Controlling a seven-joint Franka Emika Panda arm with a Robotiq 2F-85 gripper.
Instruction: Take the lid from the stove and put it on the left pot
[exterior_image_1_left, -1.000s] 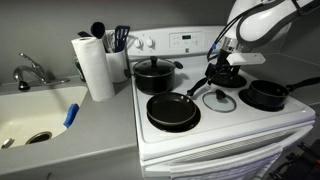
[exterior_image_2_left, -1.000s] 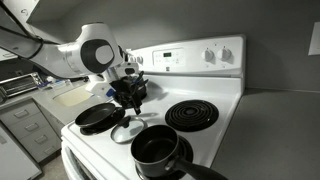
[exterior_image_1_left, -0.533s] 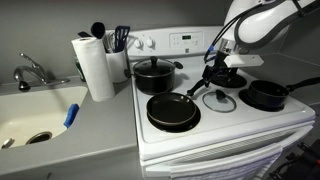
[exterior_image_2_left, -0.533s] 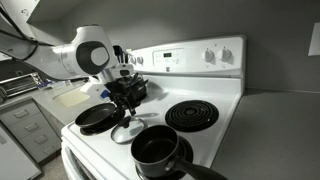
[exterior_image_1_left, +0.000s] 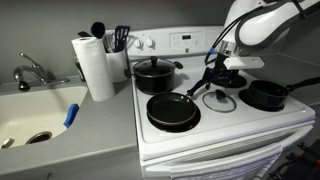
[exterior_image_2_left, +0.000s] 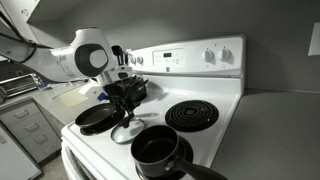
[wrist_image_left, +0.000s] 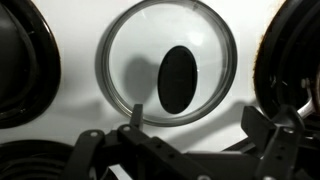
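While lid (exterior_image_1_left: 220, 100) lies on stove (exterior_image_1_left: 225, 135) | left pot (exterior_image_1_left: 265, 95) apart, uncovered | claw (wrist_image_left: 190, 122) spread

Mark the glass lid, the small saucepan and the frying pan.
glass lid (wrist_image_left: 177, 80), wrist view, on its black knob.
small saucepan (exterior_image_1_left: 266, 94), in an exterior view, on its inside.
frying pan (exterior_image_1_left: 172, 110), in an exterior view, on its base.

Clear glass lid (wrist_image_left: 172, 68), glossy white stove (exterior_image_1_left: 226, 128)
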